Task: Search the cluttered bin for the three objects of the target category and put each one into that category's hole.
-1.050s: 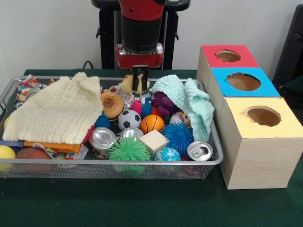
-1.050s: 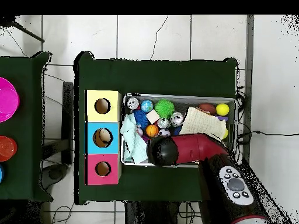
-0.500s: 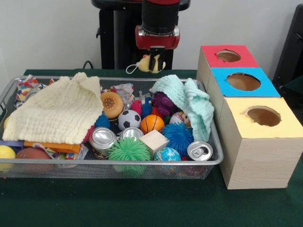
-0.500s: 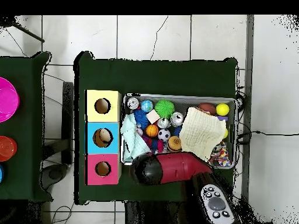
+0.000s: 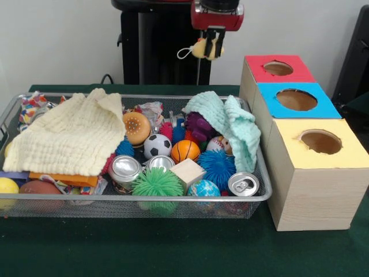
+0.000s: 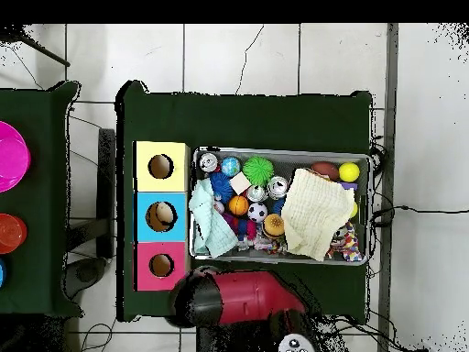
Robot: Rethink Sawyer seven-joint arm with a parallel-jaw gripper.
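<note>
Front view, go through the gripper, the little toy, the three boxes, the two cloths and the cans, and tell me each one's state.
gripper: jaws shut on small yellow toy, lifted above the table
red box: hole open
blue box: hole open
yellow box: hole open
yellow cloth: crumpled, draped over clutter
mint cloth: crumpled
cans: upright

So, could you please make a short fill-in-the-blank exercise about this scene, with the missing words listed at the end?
1. The gripper holds a small ____ plush toy above the table.
2. The wooden box nearest the camera in the front view has a ____ top.
3. The light green cloth lies at the bin end nearest the ____.
4. The wooden cube sits just behind the spiky ____ ball.

Missing words: yellow; yellow; boxes; green
</note>
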